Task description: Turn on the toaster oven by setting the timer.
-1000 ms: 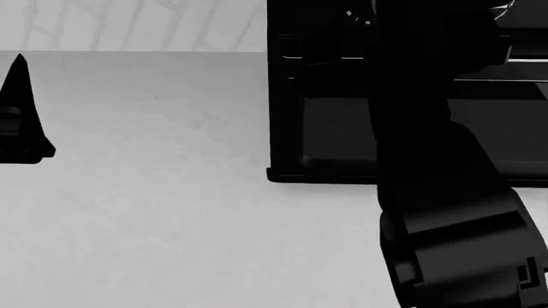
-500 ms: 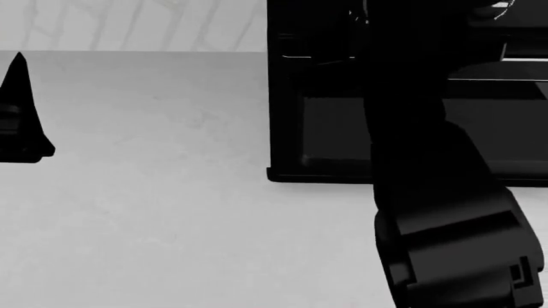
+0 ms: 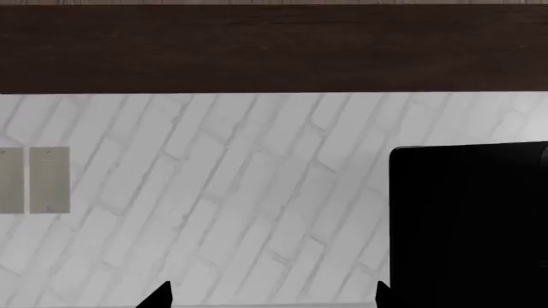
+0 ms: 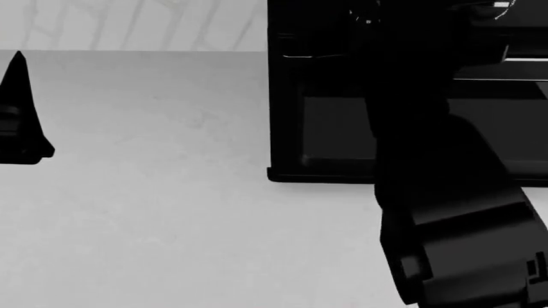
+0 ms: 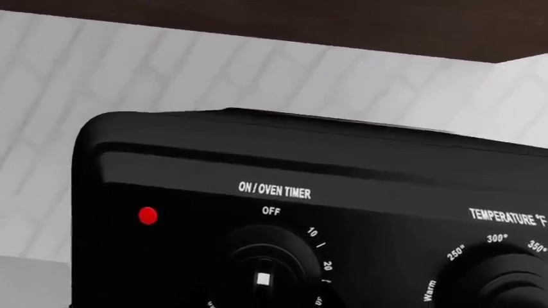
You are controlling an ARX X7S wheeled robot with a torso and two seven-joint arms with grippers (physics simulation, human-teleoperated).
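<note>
Closing in on the round black timer dial [image 5: 264, 269] under the ON / OVEN TIMER lettering, you have it directly ahead of your right wrist, white marker near OFF. A red indicator light [image 5: 148, 215] sits beside it, the temperature dial [image 5: 505, 282] further along the large black boxy toaster oven [image 4: 330, 122]. Right jaws: hidden, can't tell. The left gripper [image 3: 269, 296] idles spread apart. Next: seat on the dial, twist toward 10.
</note>
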